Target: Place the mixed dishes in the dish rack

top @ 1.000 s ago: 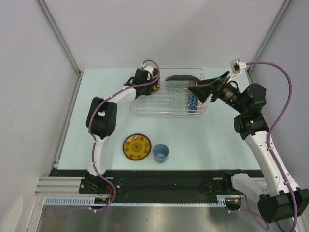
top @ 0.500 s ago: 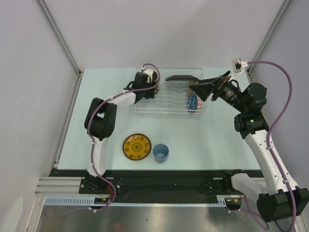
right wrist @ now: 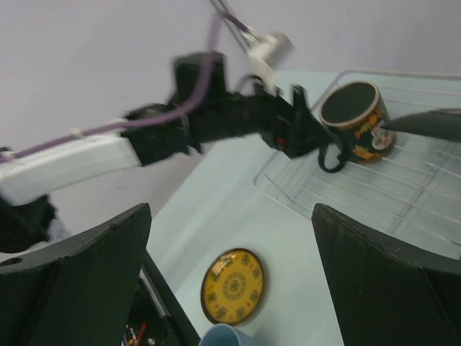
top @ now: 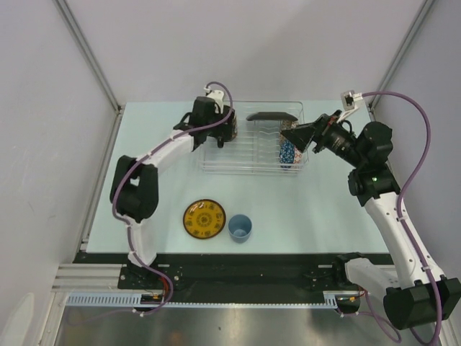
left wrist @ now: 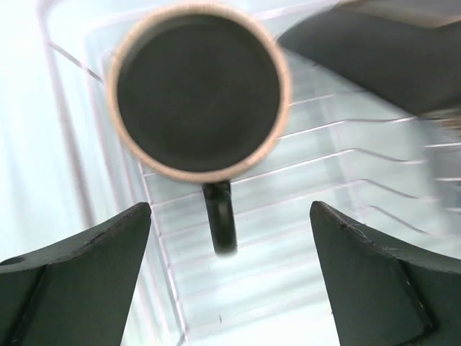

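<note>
Left arm reaches far out across the counter [top: 324, 209], elbow out to its own left, wrist bent down over the left end of the dish rack [top: 245, 155]. Left tool [left wrist: 230, 216] points down at a slant, fingers spread wide, gripping nothing. Dark tan-rimmed mug [left wrist: 198, 90] stands upright in the rack right below this tool, handle pointing into the gap between the fingers, clear of both. Black floral square plate [left wrist: 389, 50] lies past the finger at the right of the left wrist view, blurred.

Right arm is raised with a bent elbow, wrist angled toward the left arm over the rack's right end. Right tool [right wrist: 230, 209] is also wide open and empty. Blue patterned bowl [top: 288, 153] sits on edge in the rack just under this tool.

Yellow-brown saucer [top: 204, 219] and light blue cup [top: 240, 228] rest on the counter just beside each other, well apart from both tools, on the arm-base side.
</note>
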Available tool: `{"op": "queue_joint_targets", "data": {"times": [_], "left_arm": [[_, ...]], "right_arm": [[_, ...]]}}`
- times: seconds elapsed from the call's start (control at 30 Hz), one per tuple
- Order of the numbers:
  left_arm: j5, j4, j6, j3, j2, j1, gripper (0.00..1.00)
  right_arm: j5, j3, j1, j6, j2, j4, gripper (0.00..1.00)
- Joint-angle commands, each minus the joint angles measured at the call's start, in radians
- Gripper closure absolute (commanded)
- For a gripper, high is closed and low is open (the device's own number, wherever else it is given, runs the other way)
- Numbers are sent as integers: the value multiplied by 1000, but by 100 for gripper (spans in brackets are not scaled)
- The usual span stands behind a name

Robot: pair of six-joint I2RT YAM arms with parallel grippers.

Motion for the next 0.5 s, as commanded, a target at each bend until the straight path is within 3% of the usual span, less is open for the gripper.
{"op": "queue_joint_targets", "data": {"times": [0.0, 0.1, 0.17, 0.33, 0.47], "left_arm": [[82, -98, -34, 18, -233, 8, 0], [130, -194, -19, 19, -348, 9, 0], [203, -253, 13, 2, -420, 27, 0], [384, -403, 224, -157, -657, 136, 0], [478, -547, 429, -310, -793, 219, 0]], "right_arm": [[145, 18, 95, -133, 28, -179, 0], [383, 70, 252, -275, 49, -319, 0], [460, 110, 307, -300, 68, -376, 0], [315, 90, 317, -207, 149, -368, 0], [312, 74, 390, -227, 242, -323, 0]]}}
